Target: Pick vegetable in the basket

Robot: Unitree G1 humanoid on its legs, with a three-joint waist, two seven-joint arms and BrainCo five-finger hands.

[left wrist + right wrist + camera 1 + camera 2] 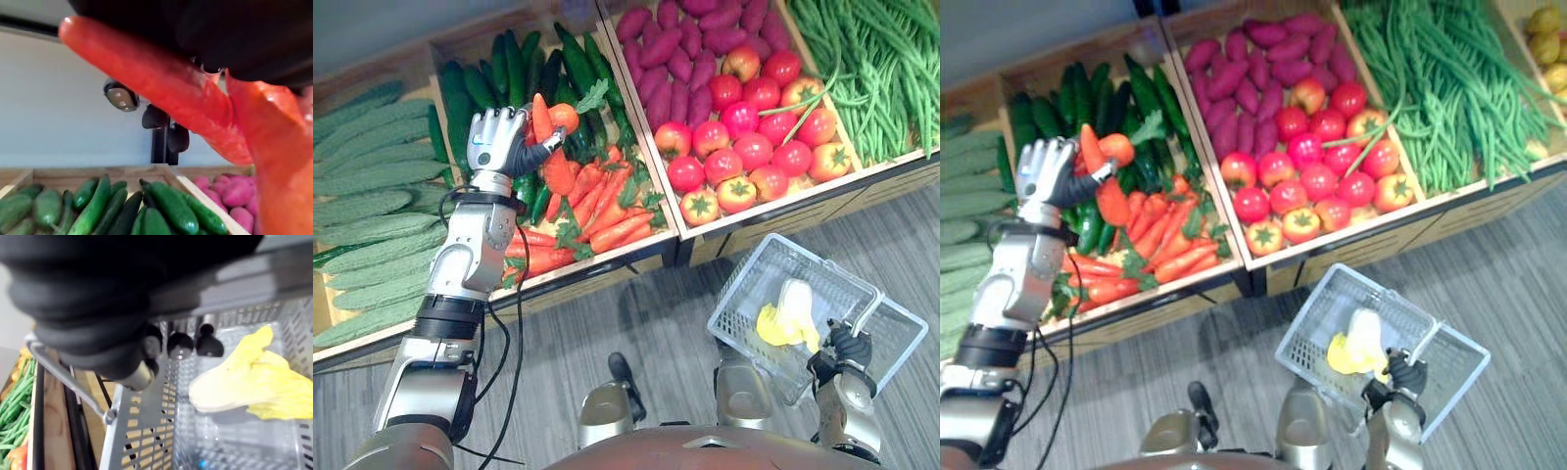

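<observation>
My left hand point(495, 139) is shut on two orange carrots point(555, 157), one with a green leafy top, lifted just above the carrot pile point(602, 211) in a wooden crate. Up close the held carrots point(161, 93) stretch past the dark hand cover. At the lower right, my right hand point(849, 346) is curled round the handle of a grey plastic basket point(744, 286). A pale yellow leafy cabbage point(789, 313) lies inside it, seen again as cabbage point(244, 387) in the right wrist view, with my fingertips point(180, 345) over the basket's rim.
The wooden crates hold dark cucumbers point(509, 69), purple sweet potatoes point(675, 49), red tomatoes point(744, 137) and green beans point(871, 69). Pale ridged gourds point(372, 176) lie at the far left. Grey floor lies between the crates' front edge and the basket.
</observation>
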